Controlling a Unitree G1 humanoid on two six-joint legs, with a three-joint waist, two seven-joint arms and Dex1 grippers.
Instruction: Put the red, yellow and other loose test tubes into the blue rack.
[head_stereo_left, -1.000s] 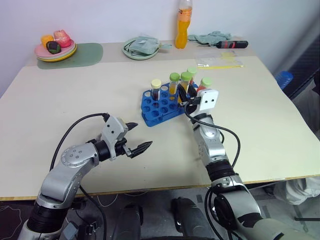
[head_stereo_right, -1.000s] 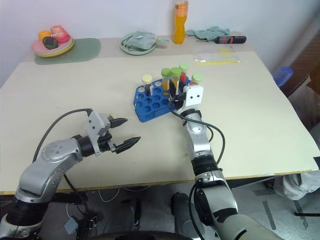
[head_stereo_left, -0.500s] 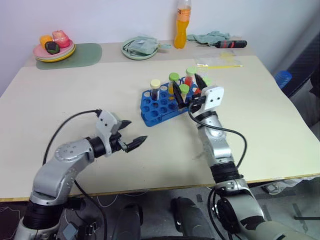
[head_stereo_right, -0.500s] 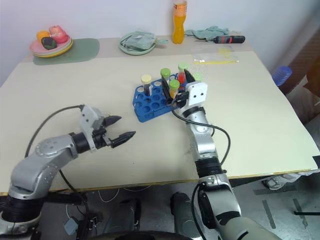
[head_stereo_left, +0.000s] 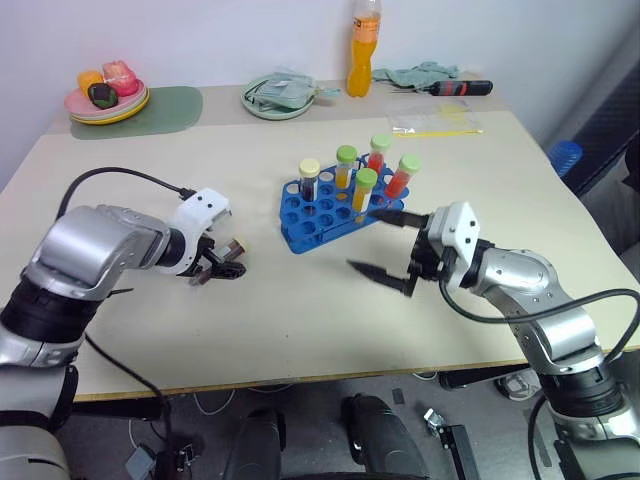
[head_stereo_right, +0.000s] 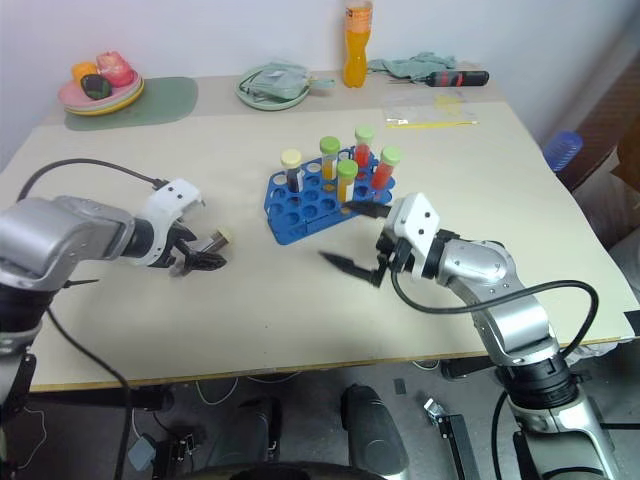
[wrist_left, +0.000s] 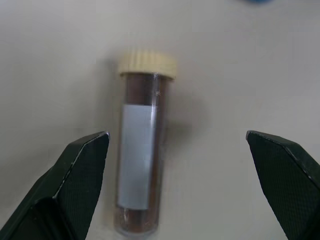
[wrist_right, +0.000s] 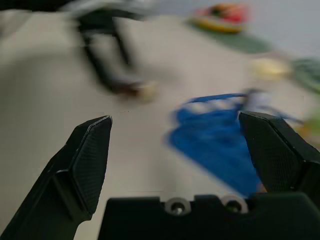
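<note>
The blue rack (head_stereo_left: 325, 207) stands mid-table with several capped tubes upright in it: one dark with a cream cap (head_stereo_left: 309, 178), the others red, orange and yellow with green caps (head_stereo_left: 380, 152). A loose brown tube with a cream cap and a white label (wrist_left: 144, 165) lies flat on the table left of the rack, its cap also in the left eye view (head_stereo_left: 235, 247). My left gripper (head_stereo_left: 222, 272) points down over it, open, one finger on each side, apart from it. My right gripper (head_stereo_left: 368, 240) hovers open and empty just in front of the rack.
Along the far edge are an orange bottle (head_stereo_left: 366, 45), a green plate with a cloth (head_stereo_left: 282, 97), stacked plates of toy food (head_stereo_left: 107, 95) on a green mat, a screwdriver (head_stereo_left: 462, 88) and a plastic bag (head_stereo_left: 435, 118).
My right gripper opened, left a tube standing in the rack and drew back toward the table's front. My left gripper swung left and tipped down over the loose tube.
</note>
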